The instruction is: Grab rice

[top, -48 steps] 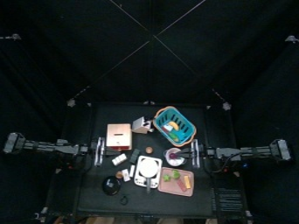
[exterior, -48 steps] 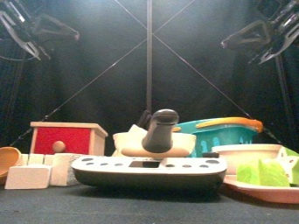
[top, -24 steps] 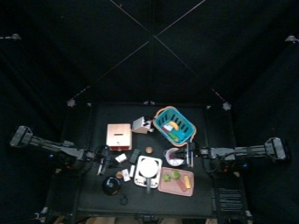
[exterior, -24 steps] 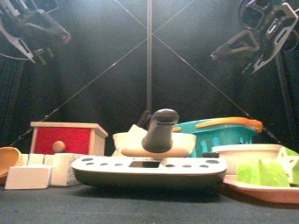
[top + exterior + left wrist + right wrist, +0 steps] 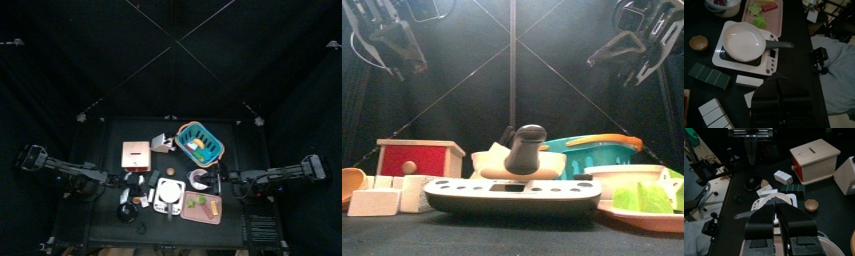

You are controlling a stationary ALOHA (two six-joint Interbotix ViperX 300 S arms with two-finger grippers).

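Top-down and table-level views of a small black worktop [image 5: 100, 215] crowded with kitchen toys. Both robot arms hang high above it, neither touching anything.

The left gripper [image 5: 776, 87] has its jaws closed and empty. It sits over the worktop's left side, looking down on a white pan [image 5: 743, 39] on a small cooker.

The right gripper [image 5: 776, 204] also shows its jaws pressed together with nothing between them. It is held over the right side.

Something purple is in the white bowl [image 5: 201, 180] on the right half of the worktop, between the teal basket [image 5: 201, 141] and the pink tray [image 5: 202, 208] of green food. What the bowl holds is too small to make out clearly. A red-fronted wooden box [image 5: 135, 153] stands well apart on the left.

The task looks to be at its approach stage, with nothing grasped. The right arm is the nearer one to the bowl. The next move probably calls for opening a gripper's jaws, lining up above the rice and descending without knocking anything beside it.
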